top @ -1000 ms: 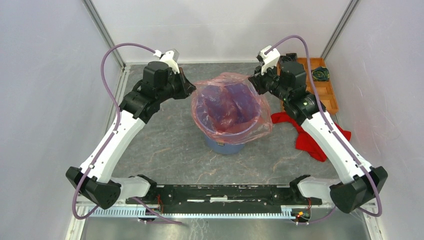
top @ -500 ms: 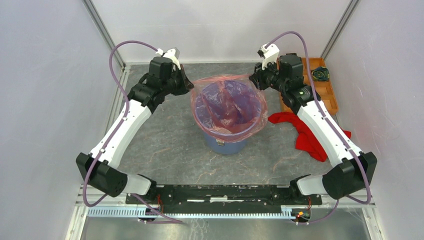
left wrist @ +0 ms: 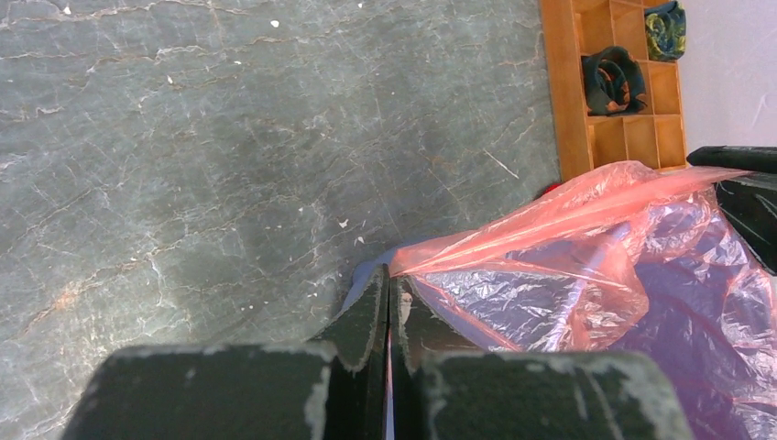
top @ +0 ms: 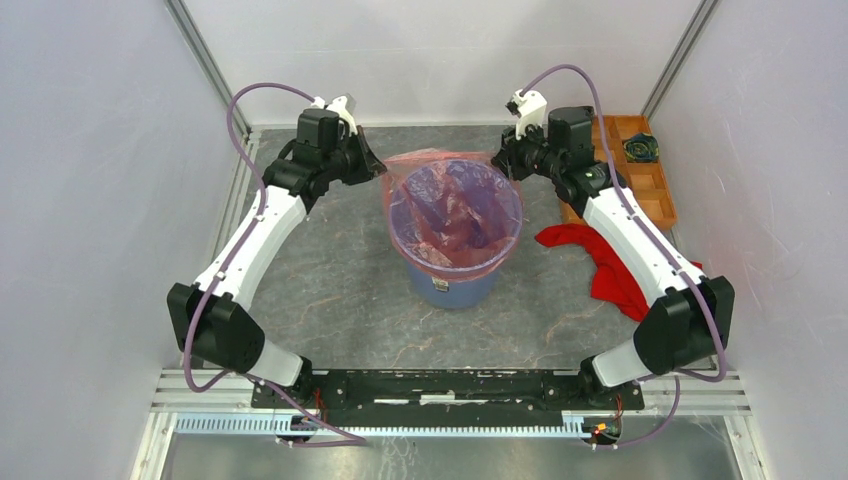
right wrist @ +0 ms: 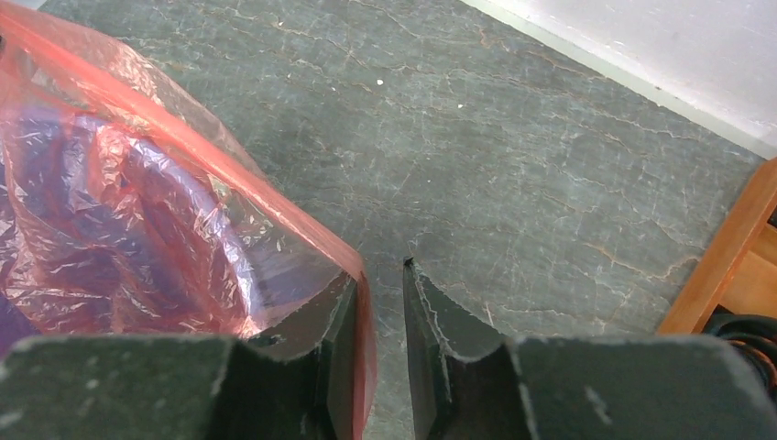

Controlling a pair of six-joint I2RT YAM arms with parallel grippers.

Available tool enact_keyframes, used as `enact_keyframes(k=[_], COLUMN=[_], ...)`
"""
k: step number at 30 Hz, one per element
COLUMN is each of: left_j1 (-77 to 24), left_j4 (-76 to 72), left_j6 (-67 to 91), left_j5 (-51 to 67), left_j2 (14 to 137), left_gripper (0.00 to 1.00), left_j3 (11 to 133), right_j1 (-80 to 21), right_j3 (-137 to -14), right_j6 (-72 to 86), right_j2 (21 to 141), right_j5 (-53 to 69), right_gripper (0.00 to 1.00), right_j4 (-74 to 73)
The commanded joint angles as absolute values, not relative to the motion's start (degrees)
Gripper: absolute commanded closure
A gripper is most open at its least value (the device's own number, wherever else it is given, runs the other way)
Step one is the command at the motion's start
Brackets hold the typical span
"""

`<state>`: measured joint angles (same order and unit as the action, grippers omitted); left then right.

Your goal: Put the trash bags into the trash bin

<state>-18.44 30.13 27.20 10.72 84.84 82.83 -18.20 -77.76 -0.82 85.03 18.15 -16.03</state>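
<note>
The trash bin (top: 450, 288), a round blue bucket, stands mid-table. The thin red-pink trash bag (top: 455, 210) lines it, its mouth spread over the rim. My left gripper (top: 380, 172) is at the rim's far left, shut on the bag's edge; in the left wrist view the film (left wrist: 586, 275) runs out from between the closed jaws (left wrist: 389, 280). My right gripper (top: 500, 165) is at the rim's far right with its jaws apart. In the right wrist view (right wrist: 380, 270) the bag's edge (right wrist: 137, 211) lies against the left finger (right wrist: 339, 321), with bare table showing in the gap.
An orange compartmented tray (top: 640, 170) with dark items sits at the back right. A solid red cloth (top: 610, 265) lies right of the bin, under the right arm. Enclosure walls and corner posts stand close behind both grippers.
Both grippers moved down and the bag's mouth settled lower and tighter around the bin's rim. The right gripper's jaws parted, releasing the film; the left stayed shut on it.
</note>
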Motion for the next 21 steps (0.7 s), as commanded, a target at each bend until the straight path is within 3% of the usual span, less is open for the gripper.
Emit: enact_keyframes(k=[1, 14, 21], left_j1=[-17.84, -17.84, -17.84], left_j4=[27.65, 24.56, 21.74], left_j6=[27.95, 29.65, 30.96], left_j5=[14.55, 22.52, 24.33], left_j2=[82.50, 77.50, 76.18], left_gripper=[0.98, 0.98, 0.98], left_j3=[80.01, 70.07, 66.03], right_j1=[-17.76, -17.69, -16.79], right_j3=[-75.79, -75.04, -85.33], right_j6=[1.37, 1.49, 5.00], right_j2=[83.19, 79.51, 76.65], right_j5=[19.42, 13.73, 1.36], right_gripper=[0.70, 0.52, 0.12], right_j4=[-15.35, -21.52, -34.73])
